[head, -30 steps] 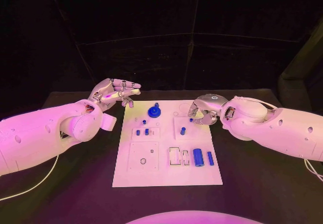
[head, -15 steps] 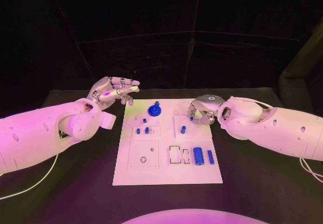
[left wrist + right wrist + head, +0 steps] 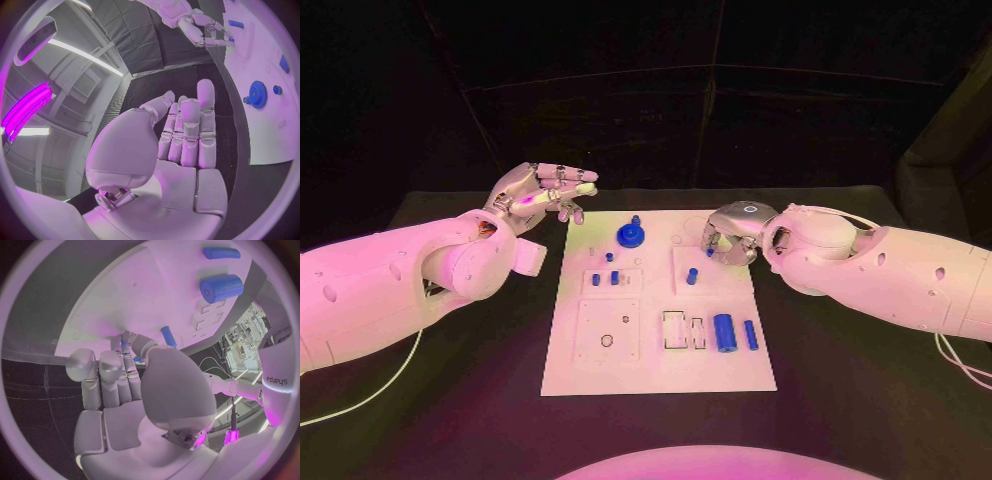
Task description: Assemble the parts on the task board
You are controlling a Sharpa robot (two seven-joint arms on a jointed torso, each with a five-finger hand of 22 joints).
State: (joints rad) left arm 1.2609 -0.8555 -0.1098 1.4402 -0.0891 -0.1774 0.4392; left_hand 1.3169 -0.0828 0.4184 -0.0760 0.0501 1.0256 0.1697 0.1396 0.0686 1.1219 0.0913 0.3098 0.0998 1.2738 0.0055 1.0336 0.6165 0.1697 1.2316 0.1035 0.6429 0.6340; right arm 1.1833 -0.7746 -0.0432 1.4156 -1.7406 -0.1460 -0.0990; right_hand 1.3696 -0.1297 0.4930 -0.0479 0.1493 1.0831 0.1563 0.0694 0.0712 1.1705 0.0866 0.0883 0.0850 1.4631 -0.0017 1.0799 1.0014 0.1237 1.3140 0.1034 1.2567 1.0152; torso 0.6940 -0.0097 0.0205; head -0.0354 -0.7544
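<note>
- The white rectangular task board (image 3: pixel 656 345) lay in the middle of the black table (image 3: pixel 862 380), its long side running away from the robot.
- The robot's left silver many-fingered hand (image 3: pixel 545 195) hovered off the board's far left corner, over the bare table, palm facing back toward the robot. Its fingers (image 3: pixel 187 132) stood close side by side with the thumb beside them, and nothing lay in the palm, as the left wrist view showed.
- The robot's right silver many-fingered hand (image 3: pixel 733 235) was bent over the far right part of the board, fingers curled downward. In the right wrist view its fingertips (image 3: pixel 128 340) met around something small and blue right at the board's surface; whether the hand actually gripped that piece I could not tell.
- A small blue peg (image 3: pixel 691 276) stood upright on the board just near of the right hand, and it showed close to the thumb in the right wrist view.
- A blue round gear-like part with a knob (image 3: pixel 632 237) stood at the board's far middle, between the two hands.
- Three little blue pins (image 3: pixel 604 278) stood in the left middle section of the board.
- A thick blue cylinder (image 3: pixel 724 334) lay in the near right area, with a thinner blue rod (image 3: pixel 750 338) just beside it on the right; both lay lengthwise along the board.
</note>
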